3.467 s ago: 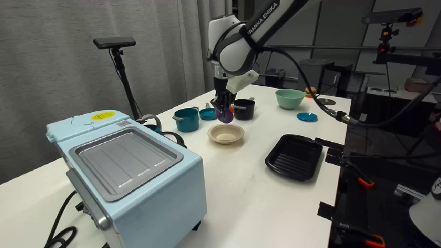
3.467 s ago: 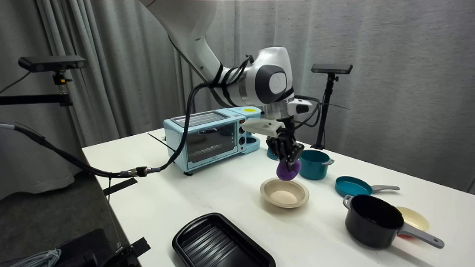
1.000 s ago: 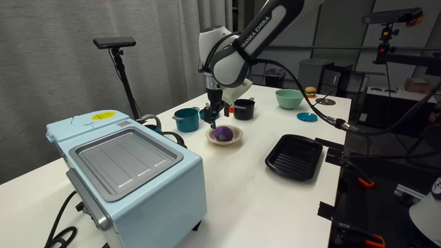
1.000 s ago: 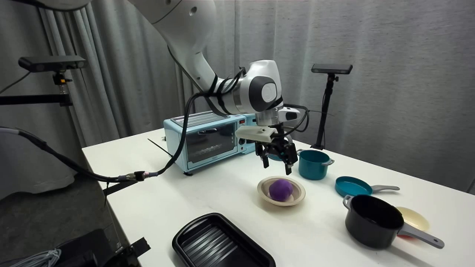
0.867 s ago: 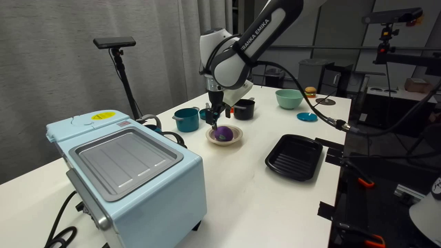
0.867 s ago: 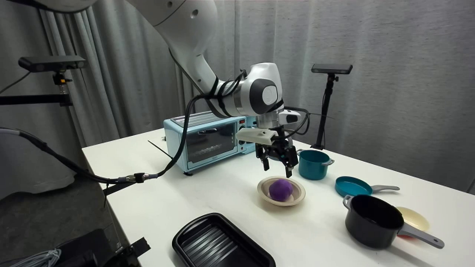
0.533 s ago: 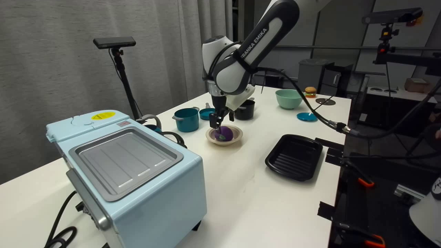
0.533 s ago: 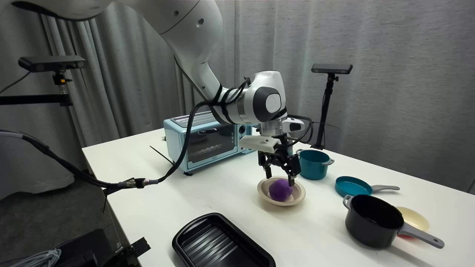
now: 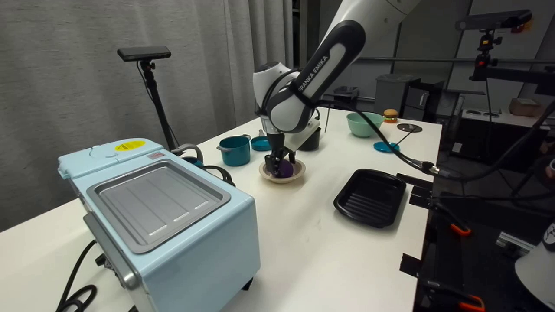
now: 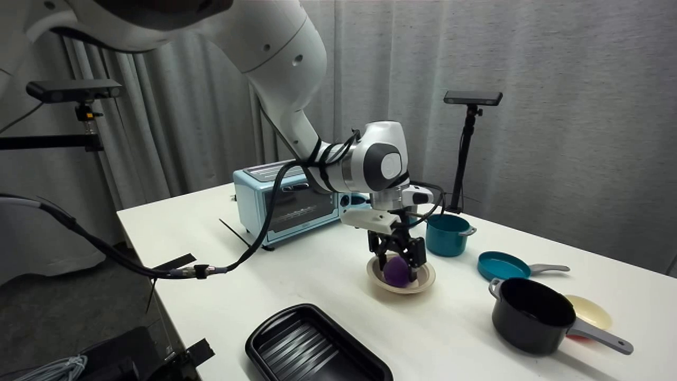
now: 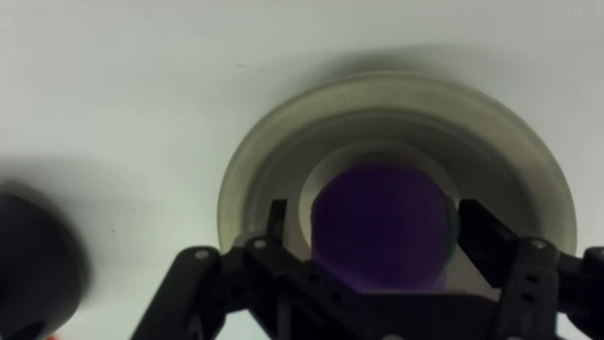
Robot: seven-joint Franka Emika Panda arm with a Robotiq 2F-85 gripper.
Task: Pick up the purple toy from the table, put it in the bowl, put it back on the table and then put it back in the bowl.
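Observation:
The purple toy (image 11: 382,226) sits inside the cream bowl (image 11: 396,92), which rests on the white table (image 10: 317,275). My gripper (image 11: 370,212) is lowered over it, one finger on each side. In the wrist view a gap shows between the toy and the left finger (image 11: 277,217). The right finger (image 11: 486,236) is against or very close to a greenish patch on the toy's side. The jaws stand wide apart. In both exterior views the fingers reach down into the bowl and partly cover the purple toy (image 10: 395,272).
A teal pot (image 10: 447,235), a teal pan (image 10: 502,264) and a black pot (image 10: 529,323) stand near the bowl. A black ridged tray (image 10: 312,344) lies nearer the table edge. A light blue toaster oven (image 9: 173,216) and a mint green bowl (image 9: 362,125) are farther off.
The toy was first held above the bowl, then let go inside it. Over the last second my open gripper has come down around the toy, which stays in the bowl.

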